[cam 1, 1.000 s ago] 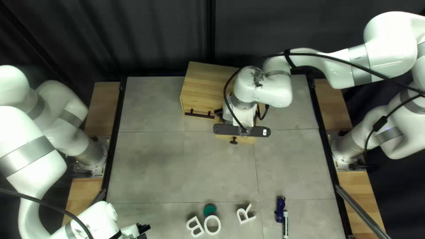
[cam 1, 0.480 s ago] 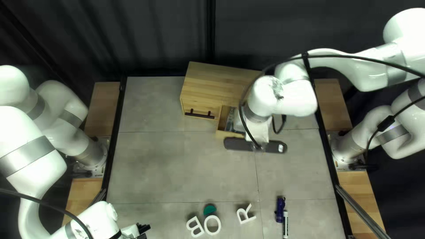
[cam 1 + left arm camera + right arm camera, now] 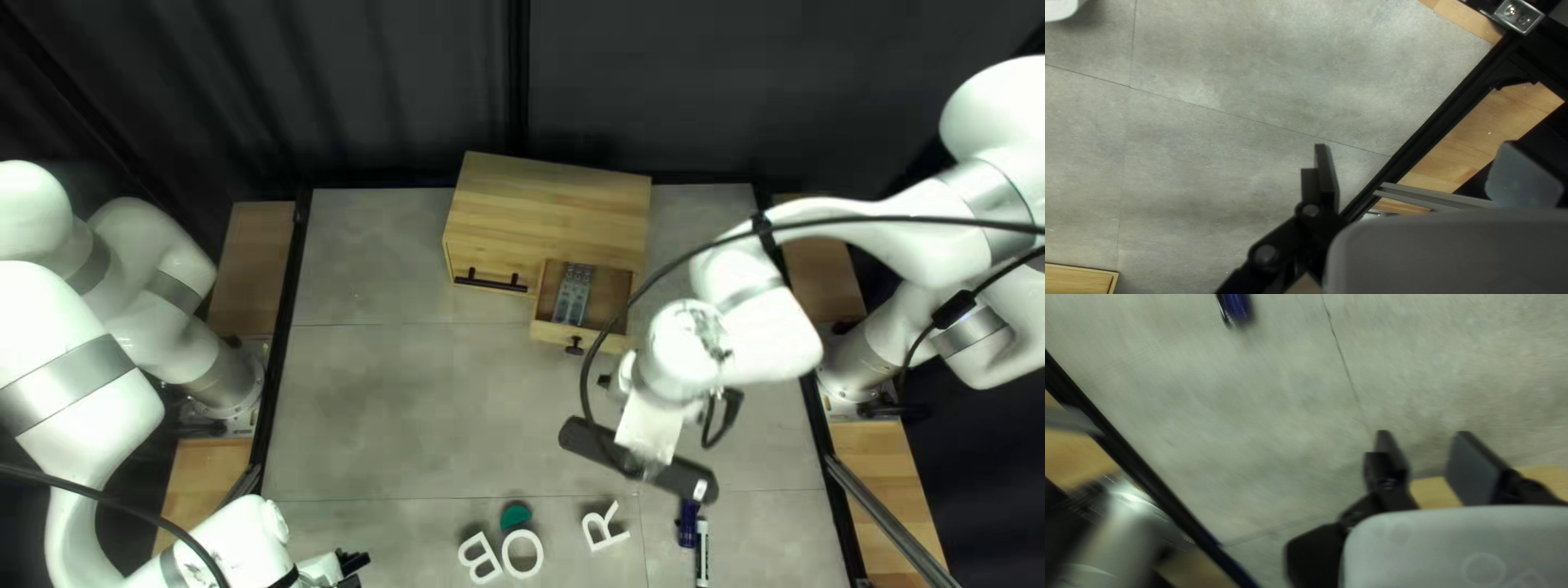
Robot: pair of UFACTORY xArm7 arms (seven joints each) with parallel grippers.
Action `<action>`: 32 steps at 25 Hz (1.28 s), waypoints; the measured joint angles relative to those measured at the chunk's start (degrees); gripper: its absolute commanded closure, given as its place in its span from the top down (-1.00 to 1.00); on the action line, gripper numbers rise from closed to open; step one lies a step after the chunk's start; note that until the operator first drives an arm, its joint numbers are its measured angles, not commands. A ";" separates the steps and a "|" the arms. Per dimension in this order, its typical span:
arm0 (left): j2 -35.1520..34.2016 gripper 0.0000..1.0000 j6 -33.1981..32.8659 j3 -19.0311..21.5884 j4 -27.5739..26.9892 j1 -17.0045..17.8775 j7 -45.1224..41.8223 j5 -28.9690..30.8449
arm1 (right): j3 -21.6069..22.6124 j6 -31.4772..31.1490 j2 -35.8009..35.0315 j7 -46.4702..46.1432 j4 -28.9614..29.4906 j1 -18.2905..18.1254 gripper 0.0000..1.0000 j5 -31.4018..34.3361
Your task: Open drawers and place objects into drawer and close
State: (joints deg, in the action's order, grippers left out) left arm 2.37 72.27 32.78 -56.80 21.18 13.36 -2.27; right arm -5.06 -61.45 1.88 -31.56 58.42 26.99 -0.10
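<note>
Peeking past the black bar [image 3: 673,475] — a blue object [image 3: 688,525].

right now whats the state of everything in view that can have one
left drawer, shut
right drawer, open
grey item, lying in right drawer
left hand, open
right hand, open
white letters, lying on table
blue item, lying on table
white marker, lying on table
green piece, lying on table

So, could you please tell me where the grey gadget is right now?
In the top left view, the grey gadget lies inside the open drawer of the wooden cabinet, toward its left side, behind the black knob.
</note>
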 measured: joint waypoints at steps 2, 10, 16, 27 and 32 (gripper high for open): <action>0.00 1.00 0.00 0.00 0.00 0.00 0.00 0.00 | 0.52 3.25 -0.90 2.75 -0.80 0.57 1.00 -1.04; 0.00 1.00 0.00 0.00 0.00 0.00 0.00 0.00 | 1.25 6.64 -0.78 14.64 -2.88 1.18 1.00 -0.57; 0.00 1.00 0.00 0.00 0.00 0.00 0.00 0.00 | 1.31 4.88 -0.43 16.20 -2.27 1.07 1.00 0.51; 0.00 1.00 0.00 0.00 0.00 0.00 0.00 0.00 | 2.08 2.75 -3.66 32.66 1.14 2.27 1.00 4.16; 0.00 1.00 0.00 0.00 0.00 0.00 0.00 0.00 | 3.25 5.27 -5.82 45.69 1.72 4.37 1.00 5.92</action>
State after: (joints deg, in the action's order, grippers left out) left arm 2.37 72.27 32.78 -56.80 21.18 13.36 -2.27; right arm -1.82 -56.18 -3.94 14.13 60.13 31.35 5.82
